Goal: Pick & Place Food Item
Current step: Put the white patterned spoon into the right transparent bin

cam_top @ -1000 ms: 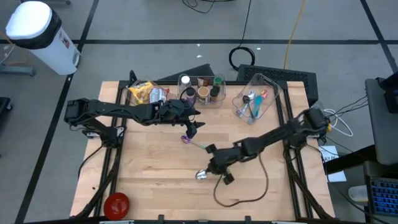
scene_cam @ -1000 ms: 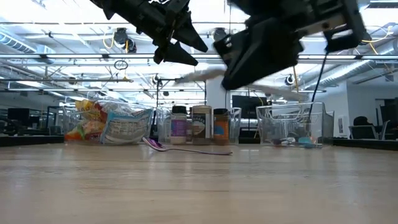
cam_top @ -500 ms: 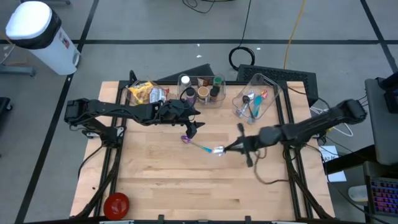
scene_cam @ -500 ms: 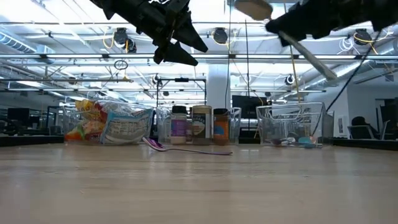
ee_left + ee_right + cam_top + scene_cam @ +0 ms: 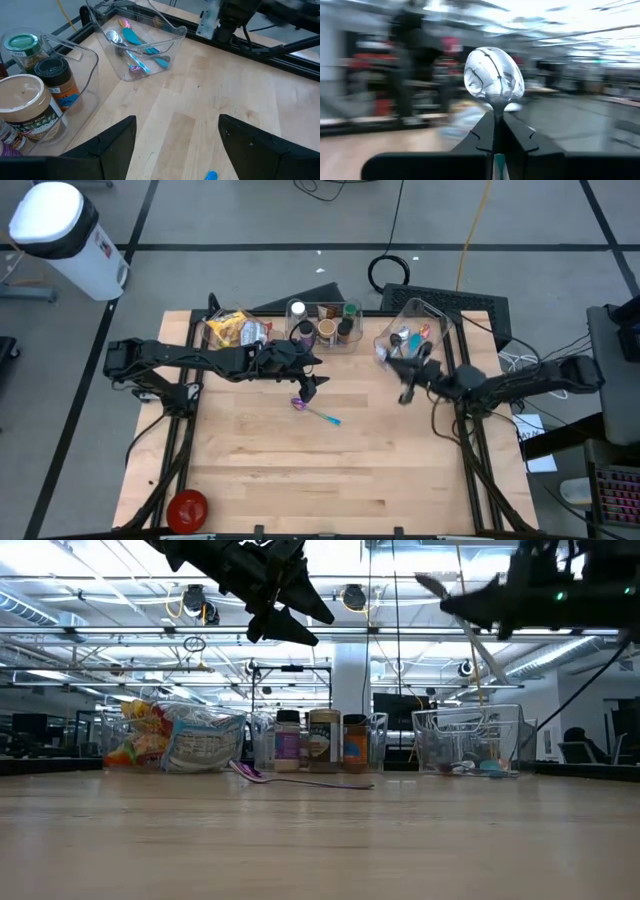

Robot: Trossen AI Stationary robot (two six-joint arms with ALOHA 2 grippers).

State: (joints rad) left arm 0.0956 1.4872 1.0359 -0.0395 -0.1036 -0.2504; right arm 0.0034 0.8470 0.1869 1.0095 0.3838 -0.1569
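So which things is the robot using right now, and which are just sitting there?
Using: the right hand, shut on a metal spoon; the clear tub of spoons near it; the open left hand above the plastic spoon.
Just sitting: snack bags, spice jars, red round thing.

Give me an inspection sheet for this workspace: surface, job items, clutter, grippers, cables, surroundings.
Surface: wooden table, bare in the middle.
Job's things: snack bags at the back left; purple and blue spoon lying mid-table.
Clutter: spice jars in a clear bin; clear utensil bin with spoons; red round object at the front left corner.
Grippers: left gripper open, above the purple and blue spoon; right gripper shut on a metal spoon, beside the utensil bin.
Cables: coiled black cable and yellow cable on the floor.
Surroundings: white bin on the floor.
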